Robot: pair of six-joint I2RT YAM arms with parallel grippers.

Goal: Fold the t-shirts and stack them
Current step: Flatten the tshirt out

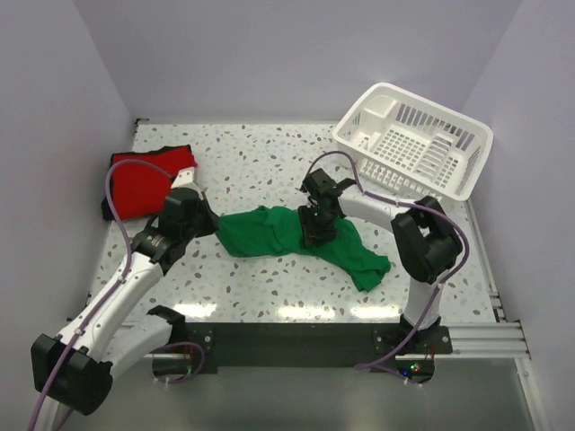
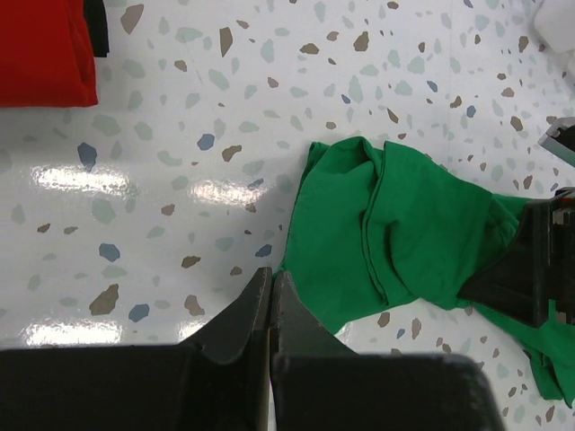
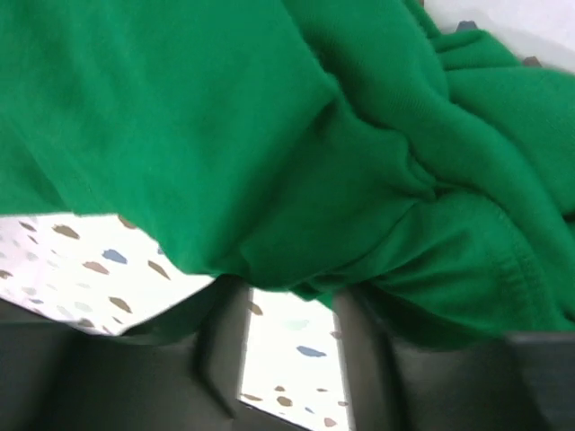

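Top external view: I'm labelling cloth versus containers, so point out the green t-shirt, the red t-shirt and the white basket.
Green cotton t-shirt (image 1: 269, 232): top external view, crumpled left half.
Red cotton t-shirt (image 1: 144, 193): top external view, middle of the cloth.
White slatted plastic basket (image 1: 479, 163): top external view, right side wall.

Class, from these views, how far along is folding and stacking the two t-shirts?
Done: the red t-shirt lies folded at the far left of the table. In hand: the green t-shirt is bunched mid-table, right gripper open over it, left gripper shut at its edge. Left: folding green, stacking.
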